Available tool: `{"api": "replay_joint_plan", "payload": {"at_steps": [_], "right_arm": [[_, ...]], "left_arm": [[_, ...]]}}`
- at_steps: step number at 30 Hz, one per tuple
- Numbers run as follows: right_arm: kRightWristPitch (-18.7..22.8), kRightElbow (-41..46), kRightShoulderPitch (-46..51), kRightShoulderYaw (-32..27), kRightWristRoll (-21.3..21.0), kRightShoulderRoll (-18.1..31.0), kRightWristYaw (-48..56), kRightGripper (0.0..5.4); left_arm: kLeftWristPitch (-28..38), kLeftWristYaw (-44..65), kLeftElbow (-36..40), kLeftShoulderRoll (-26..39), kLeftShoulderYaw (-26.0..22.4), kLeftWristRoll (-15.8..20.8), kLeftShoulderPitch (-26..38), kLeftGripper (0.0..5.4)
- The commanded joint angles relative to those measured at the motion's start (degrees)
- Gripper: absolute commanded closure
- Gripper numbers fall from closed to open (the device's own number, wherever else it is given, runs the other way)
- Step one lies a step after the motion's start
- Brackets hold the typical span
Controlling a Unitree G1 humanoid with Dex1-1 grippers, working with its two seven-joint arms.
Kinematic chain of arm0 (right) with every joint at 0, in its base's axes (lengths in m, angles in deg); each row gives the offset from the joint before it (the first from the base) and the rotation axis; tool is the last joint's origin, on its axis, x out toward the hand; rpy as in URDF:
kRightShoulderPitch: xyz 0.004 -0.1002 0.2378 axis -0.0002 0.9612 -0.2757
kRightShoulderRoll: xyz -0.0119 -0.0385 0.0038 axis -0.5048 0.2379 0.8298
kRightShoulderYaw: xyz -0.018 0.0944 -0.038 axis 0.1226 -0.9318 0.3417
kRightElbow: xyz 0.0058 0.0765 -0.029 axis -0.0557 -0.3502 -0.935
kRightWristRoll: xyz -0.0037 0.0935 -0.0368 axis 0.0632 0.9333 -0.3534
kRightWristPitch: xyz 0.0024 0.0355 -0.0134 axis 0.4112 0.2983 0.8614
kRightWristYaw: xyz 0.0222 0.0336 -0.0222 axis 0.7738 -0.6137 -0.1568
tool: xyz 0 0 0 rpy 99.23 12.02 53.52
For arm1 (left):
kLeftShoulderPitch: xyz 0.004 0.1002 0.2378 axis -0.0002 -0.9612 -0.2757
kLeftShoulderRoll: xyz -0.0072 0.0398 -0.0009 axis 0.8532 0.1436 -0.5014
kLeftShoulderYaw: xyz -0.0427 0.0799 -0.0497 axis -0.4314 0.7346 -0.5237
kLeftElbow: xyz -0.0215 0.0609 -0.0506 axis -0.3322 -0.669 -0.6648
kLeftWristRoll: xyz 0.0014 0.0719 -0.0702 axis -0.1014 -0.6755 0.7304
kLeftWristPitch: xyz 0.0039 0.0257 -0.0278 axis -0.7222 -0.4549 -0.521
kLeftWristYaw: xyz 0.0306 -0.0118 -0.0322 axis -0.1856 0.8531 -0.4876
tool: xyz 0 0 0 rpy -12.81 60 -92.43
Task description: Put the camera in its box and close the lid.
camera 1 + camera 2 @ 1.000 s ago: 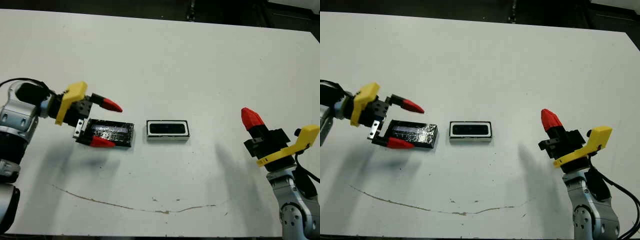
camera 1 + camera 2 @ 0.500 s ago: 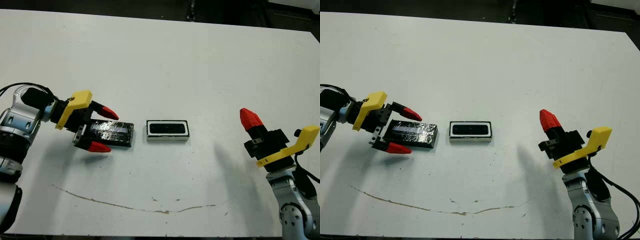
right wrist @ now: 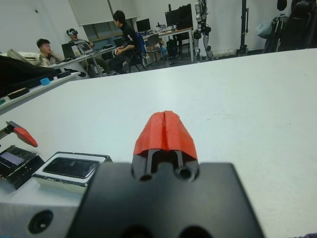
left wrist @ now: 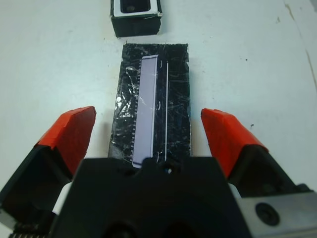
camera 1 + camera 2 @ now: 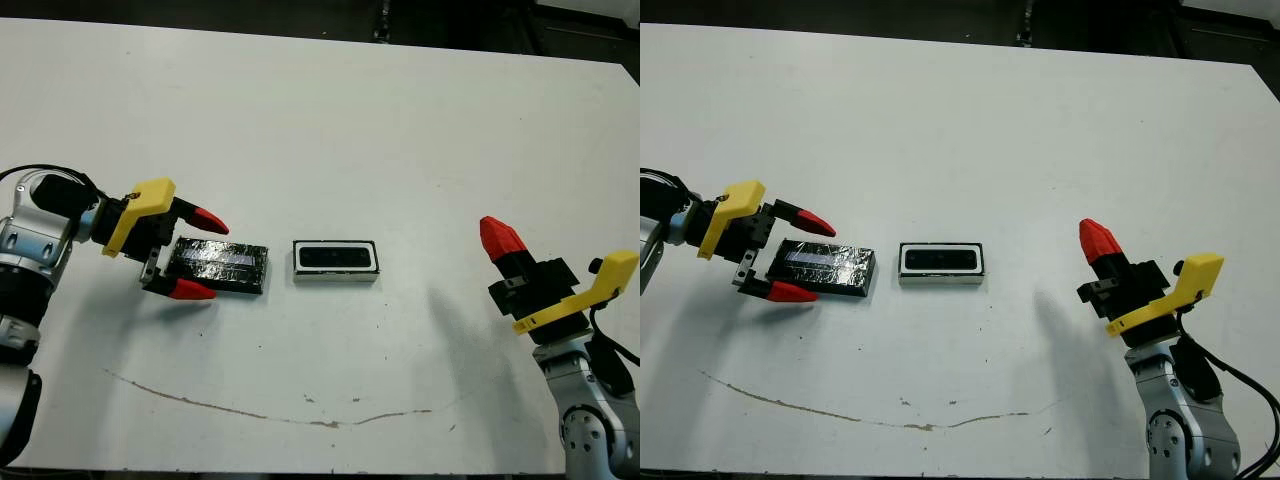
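Right now, the big white worktop (image 5: 330, 110) holds only a few small things. At the far right, the right end effector (image 5: 503, 240) is raised above the worktop, well apart from everything else. Its two red fingers are pressed together into one point.

On the left side, the left end effector (image 5: 190, 255) sits low by the worktop. Its two red fingers are spread wide apart. One red fingertip (image 4: 74, 131) is on one side of the lid (image 5: 221, 264) and the other is on the other side. Neither one touches the lid. Only the lid's near end lies between them.

The lid is a flat, shiny, crinkly black slab lying flat on the worktop. Just beside it, near the middle of the worktop, is the box (image 5: 336, 260). A thin gap separates them. The box has a white rim and is uncovered. The camera (image 5: 336, 258), a slim black bar, lies inside the box.
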Motion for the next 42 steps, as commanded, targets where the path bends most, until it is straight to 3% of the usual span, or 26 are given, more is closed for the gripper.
{"api": "replay_joint_plan", "payload": {"at_steps": [1, 8, 22, 33, 42], "right_arm": [[0.22, -0.35, 0.34, -0.43, 0.6, 1.12, 0.34, 5.39], [-0.21, -0.54, 0.39, -0.36, 0.25, 1.11, 0.54, 5.4], [0.33, -0.37, 0.43, -0.49, 0.64, 1.24, 0.38, 5.4], [0.38, -0.52, 0.28, -0.22, 0.79, 1.23, 0.59, 5.4], [0.05, -0.59, 0.42, 0.14, 0.13, 1.28, 0.31, 5.4]], "left_arm": [[-3.62, -1.18, 1.26, 0.95, -1.35, 0.26, -1.51, 0.0], [-8.72, -2.64, 4.82, 1.33, -2.19, 0.21, -2.89, 0.22], [-7.33, -1.07, 1.01, 0.03, -2.92, 1.35, -3.24, 2.21], [-10.21, -1.95, 0.84, -0.72, -3.63, 2.5, -4.18, 2.25], [-17.45, -15.9, 11.39, -5.41, -12.4, 10.56, -12.14, 2.25]]}}
